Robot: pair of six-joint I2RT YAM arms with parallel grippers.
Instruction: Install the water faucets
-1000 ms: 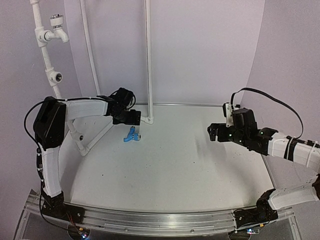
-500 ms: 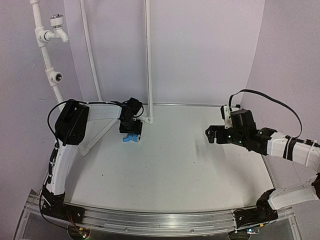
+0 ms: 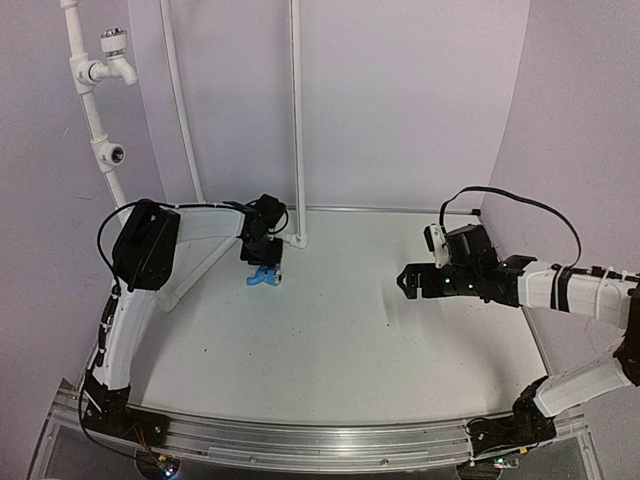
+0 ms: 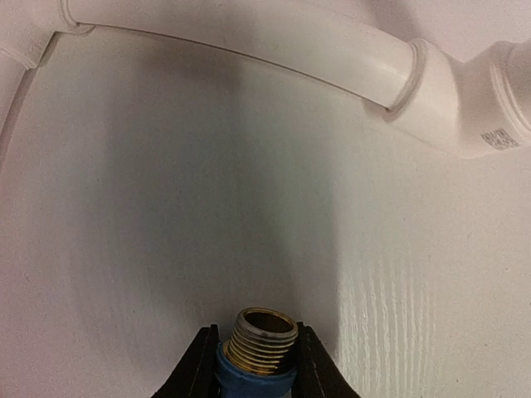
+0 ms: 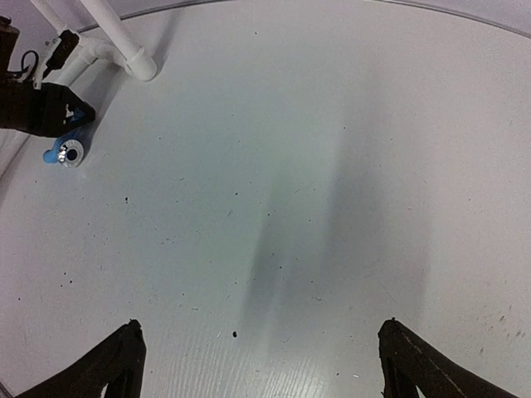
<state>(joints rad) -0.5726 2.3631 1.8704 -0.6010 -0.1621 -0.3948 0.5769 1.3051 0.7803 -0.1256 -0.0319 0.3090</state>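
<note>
The blue water faucet (image 3: 262, 277) lies on the white table by the foot of the pipe frame. My left gripper (image 3: 263, 262) stands over it, shut on its body. In the left wrist view the two black jaws press each side of the blue faucet (image 4: 249, 380), and its brass threaded end (image 4: 263, 338) points up toward the camera. The right wrist view shows the blue faucet (image 5: 63, 152) under the left gripper (image 5: 41, 108). A white faucet with a silvery knob (image 3: 112, 48) sits on the upright pipe at top left. My right gripper (image 3: 405, 282) hovers open at mid-right, holding nothing (image 5: 261, 332).
The white pipe frame (image 3: 95, 115) rises at the left with an open round socket (image 3: 115, 154) below the white faucet. Its base pipe (image 4: 249, 41) and elbow (image 4: 465, 108) lie just beyond the left gripper. Two thin uprights (image 3: 297, 120) stand at the back wall.
The left gripper came down over the blue faucet and shut on it. The right arm reached left toward the table's middle, still open.
</note>
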